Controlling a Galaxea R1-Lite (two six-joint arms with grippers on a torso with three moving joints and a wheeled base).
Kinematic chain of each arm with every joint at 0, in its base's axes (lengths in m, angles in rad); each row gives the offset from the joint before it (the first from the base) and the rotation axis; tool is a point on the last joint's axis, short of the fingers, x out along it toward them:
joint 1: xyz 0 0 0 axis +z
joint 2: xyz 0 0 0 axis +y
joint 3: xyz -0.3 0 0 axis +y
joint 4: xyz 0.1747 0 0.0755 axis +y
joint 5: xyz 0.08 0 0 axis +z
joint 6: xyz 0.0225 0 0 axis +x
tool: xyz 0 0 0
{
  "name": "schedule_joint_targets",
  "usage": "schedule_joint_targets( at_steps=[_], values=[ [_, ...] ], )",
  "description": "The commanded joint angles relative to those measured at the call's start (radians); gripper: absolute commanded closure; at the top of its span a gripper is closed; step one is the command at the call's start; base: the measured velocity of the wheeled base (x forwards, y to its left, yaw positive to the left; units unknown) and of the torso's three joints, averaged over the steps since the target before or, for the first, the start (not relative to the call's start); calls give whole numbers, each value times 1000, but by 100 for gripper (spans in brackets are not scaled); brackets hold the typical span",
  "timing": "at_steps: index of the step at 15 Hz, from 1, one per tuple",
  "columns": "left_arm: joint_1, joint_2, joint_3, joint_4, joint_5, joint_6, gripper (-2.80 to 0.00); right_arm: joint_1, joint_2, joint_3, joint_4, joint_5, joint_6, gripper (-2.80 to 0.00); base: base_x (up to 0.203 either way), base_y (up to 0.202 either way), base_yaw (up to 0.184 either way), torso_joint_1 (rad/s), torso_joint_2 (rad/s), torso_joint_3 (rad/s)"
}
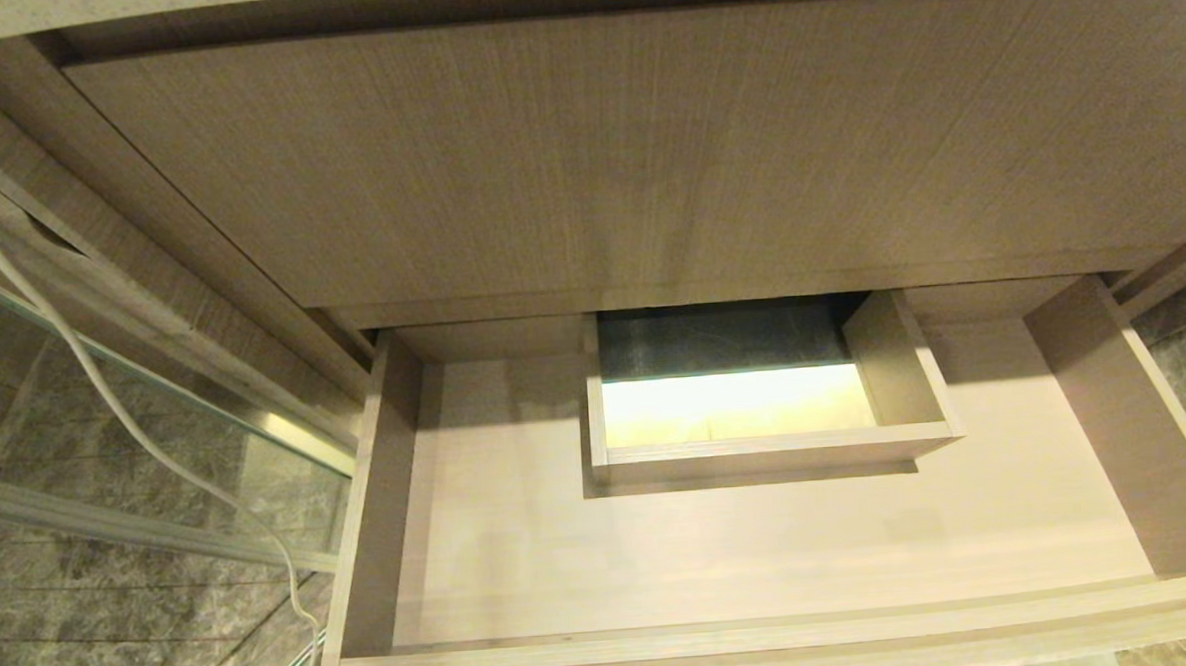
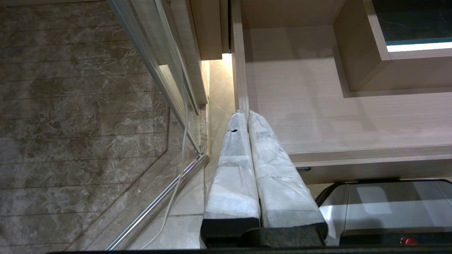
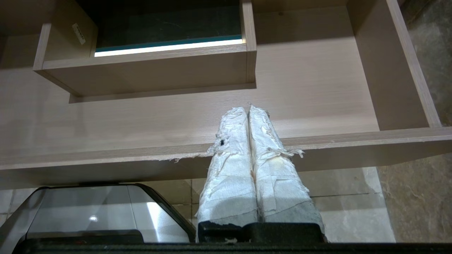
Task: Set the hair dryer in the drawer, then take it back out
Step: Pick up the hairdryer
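The drawer [image 1: 763, 566] stands pulled out below me, a wide shallow light wood box with nothing lying on its floor. A boxed cut-out [image 1: 768, 450] sits in its middle. The hair dryer is out of view in all three views. Neither arm shows in the head view. My left gripper [image 2: 247, 113] is shut and empty, its wrapped fingers pressed together over the drawer's [image 2: 317, 116] left front corner. My right gripper [image 3: 248, 108] is also shut and empty, above the front edge of the drawer [image 3: 141, 123], right of the middle.
A taller wood-grain panel [image 1: 595, 153] rises behind the drawer. To the left are a glass door with a metal rail [image 1: 287, 431] and a hanging white cord [image 1: 105, 394] over marble tiles. My base's shiny cover [image 3: 88, 208] lies under the drawer front.
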Motion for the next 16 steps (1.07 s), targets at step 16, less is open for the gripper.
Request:
schedule_joint_targets(
  at_steps=[16],
  values=[
    [0, 0, 0, 0, 0, 0, 0, 0, 1, 2, 2, 2, -8, 0, 0, 0, 0, 39, -62, -21]
  ],
)
